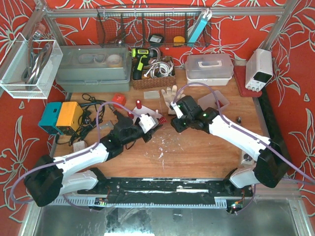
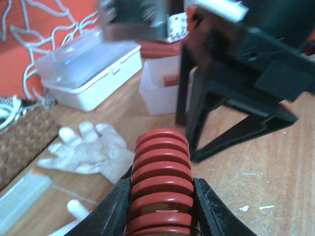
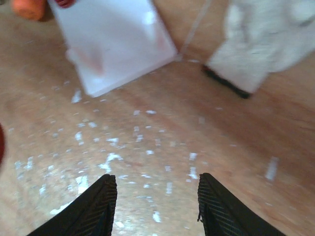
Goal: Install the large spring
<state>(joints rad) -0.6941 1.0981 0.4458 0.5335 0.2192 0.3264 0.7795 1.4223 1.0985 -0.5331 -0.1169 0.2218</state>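
Left claw [image 2: 162, 194] clamped on the large red coil spring [image 2: 160, 157], coils jutting past my fingertips. Right claw [image 3: 156, 184] wide apart, empty, over the wooden table [image 3: 162, 128] near a white plastic block [image 3: 115, 44].

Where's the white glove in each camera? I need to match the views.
Top external: white glove upper centre, by the basket.
Left wrist: lower left, left of the red spring.
Right wrist: top right corner.
Shared: white flecks on the wooden table.
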